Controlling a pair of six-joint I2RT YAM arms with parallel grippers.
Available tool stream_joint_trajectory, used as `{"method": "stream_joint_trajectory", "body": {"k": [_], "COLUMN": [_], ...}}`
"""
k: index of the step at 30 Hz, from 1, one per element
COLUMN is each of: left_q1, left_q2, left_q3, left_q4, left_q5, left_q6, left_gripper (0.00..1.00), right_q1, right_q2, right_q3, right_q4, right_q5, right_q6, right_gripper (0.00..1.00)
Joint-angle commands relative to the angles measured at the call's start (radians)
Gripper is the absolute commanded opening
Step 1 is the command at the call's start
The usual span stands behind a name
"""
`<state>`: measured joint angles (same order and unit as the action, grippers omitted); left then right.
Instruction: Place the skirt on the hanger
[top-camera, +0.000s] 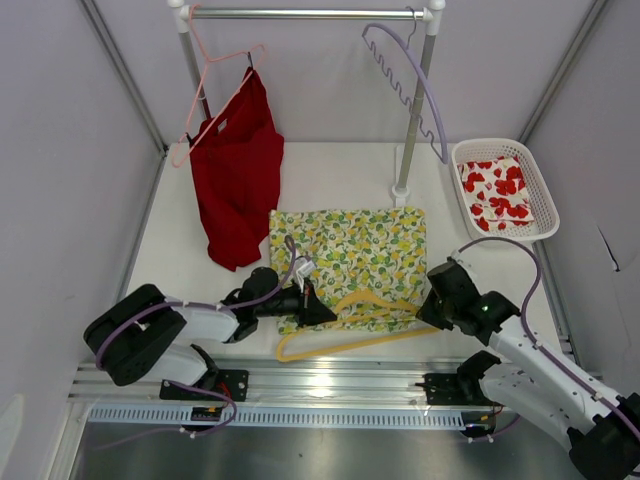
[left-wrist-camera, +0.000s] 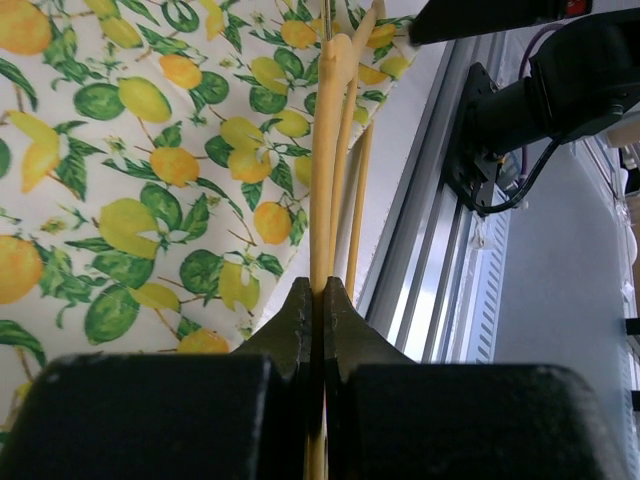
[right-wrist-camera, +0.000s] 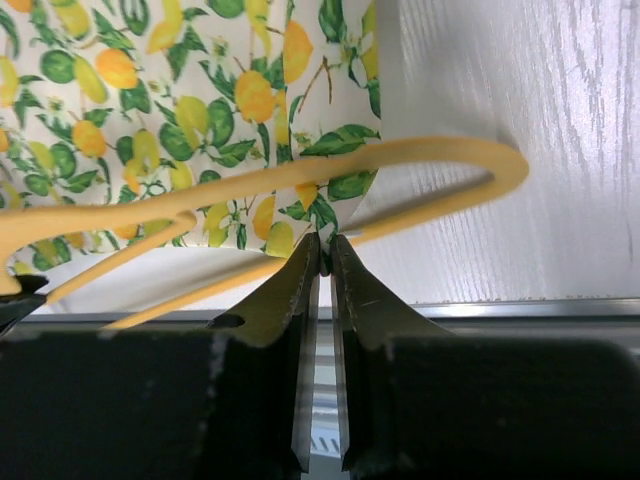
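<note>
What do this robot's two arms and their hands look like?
The left arm and right arm are white links joined by chunky black housings, each trailing a looping lavender cable. The left hand and right hand are black, with two wedge-shaped fingers tapering to thin tips. No markings are readable.
</note>
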<state>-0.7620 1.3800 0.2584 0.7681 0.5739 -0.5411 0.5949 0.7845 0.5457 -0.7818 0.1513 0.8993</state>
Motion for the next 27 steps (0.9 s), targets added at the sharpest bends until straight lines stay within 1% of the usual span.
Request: {"method": "stream_joint_trajectory", "body": {"k": [1,5,11,14,19,22,27], "left_q1": [0.026,0.041,0.062,0.067,0.082,0.084,0.089], "left_q2": [0.027,0.043,0.071,0.073,0.067,0.07,0.086], "left_q3": [-0.007,-0.001,-0.007,-0.007,0.004,0.013,0.015], "left_q4": [0.013,0.019,0.034,0.023,0.005,-0.007,-0.003], "left_q5": [-0.016,-0.019,-0.016,-0.014,-0.026,-0.037,-0.051], "left_q6": [0.058,0.069,0.075,0.084,0.095,0.105,0.112], "left_gripper": [0.0,0.0,0.0,0.0,0.0,0.0,0.0], "right_q1": [-0.017,-0.023,-0.07,-0.127,-0.233,-0.26,-0.299], "right_q2": [-0.011,-0.017,-0.03,-0.025,0.021,0.039,0.061], "right_q3": [0.089,0.112,0.137,0.158,0.209,0.235,0.258], "right_q4": [-0.048,-0.083,-0.111,-0.109,-0.105,-0.096,-0.105], "right_q5": [0.027,0.031,0.016,-0.027,-0.076,-0.107,-0.104], "right_q6": [-0.03,-0.042,-0.054,-0.071,-0.131,-0.146,-0.174], "right_gripper": [0.12,0.11,0.1,0.08,0.08,0.08,0.08]}}
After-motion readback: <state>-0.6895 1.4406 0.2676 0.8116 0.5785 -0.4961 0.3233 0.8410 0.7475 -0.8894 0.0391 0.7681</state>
